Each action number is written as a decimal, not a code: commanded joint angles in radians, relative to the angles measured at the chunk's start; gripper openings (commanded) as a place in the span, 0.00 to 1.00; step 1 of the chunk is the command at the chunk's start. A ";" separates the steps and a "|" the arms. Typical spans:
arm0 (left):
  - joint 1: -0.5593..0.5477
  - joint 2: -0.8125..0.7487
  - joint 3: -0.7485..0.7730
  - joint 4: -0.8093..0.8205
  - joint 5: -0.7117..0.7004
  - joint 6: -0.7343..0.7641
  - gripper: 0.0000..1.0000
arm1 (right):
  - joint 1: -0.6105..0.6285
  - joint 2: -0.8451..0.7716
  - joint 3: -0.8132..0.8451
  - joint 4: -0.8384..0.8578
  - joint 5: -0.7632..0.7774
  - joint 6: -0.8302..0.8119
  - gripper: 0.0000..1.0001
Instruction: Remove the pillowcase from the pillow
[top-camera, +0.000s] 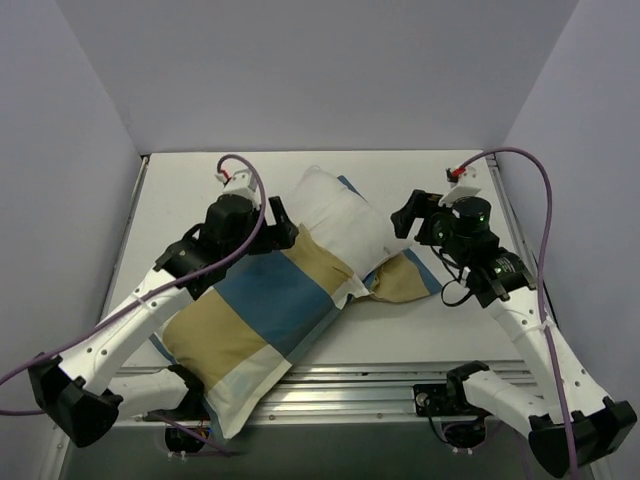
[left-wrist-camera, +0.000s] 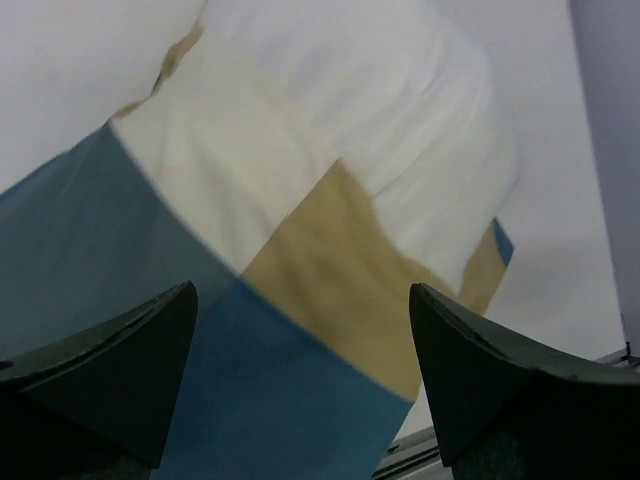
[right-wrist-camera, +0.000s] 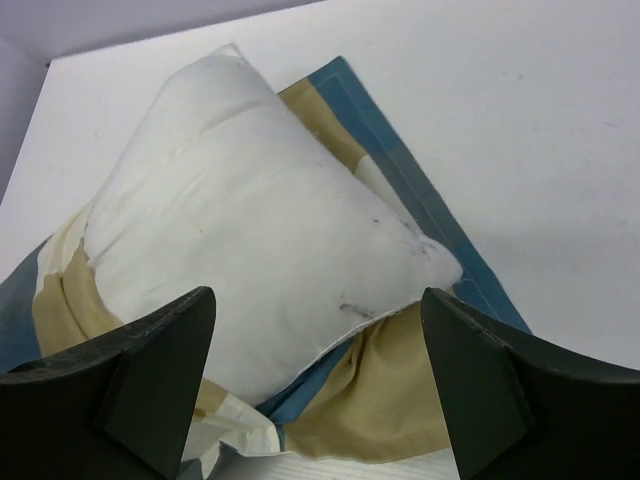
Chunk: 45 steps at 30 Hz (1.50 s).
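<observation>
Top external view shows the pillow (top-camera: 340, 225) roughly half out, its bare white end pointing toward the far side of the bench (top-camera: 450, 340). The pillowcase (top-camera: 255, 310) covers the near-left half and droops over the near edge. The left gripper (top-camera: 283, 226) hovers at the pillow's left flank, and the right gripper (top-camera: 404, 217) is just right of the exposed end. Both are spread wide and hold nothing. With nothing pinned, a tug on the cover could drag the whole bundle off the near edge. A pinch at the cover's mouth could also catch pillow and cloth together, so both move as one.
</observation>
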<state>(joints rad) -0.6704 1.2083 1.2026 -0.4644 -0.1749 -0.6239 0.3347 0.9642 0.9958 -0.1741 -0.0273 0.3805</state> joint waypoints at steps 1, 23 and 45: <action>0.000 -0.087 -0.096 -0.233 -0.141 -0.080 0.94 | 0.044 0.100 0.010 0.030 -0.131 -0.052 0.80; 0.216 0.434 -0.056 0.122 0.060 -0.034 0.94 | 0.229 0.226 -0.184 0.061 -0.134 -0.034 0.00; 0.192 -0.062 -0.204 -0.071 -0.141 -0.083 0.94 | 0.431 0.255 0.176 -0.176 0.178 -0.098 0.66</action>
<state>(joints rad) -0.4931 1.1648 1.0821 -0.4351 -0.2340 -0.6510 0.8619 1.1748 1.1564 -0.3027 0.0273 0.3119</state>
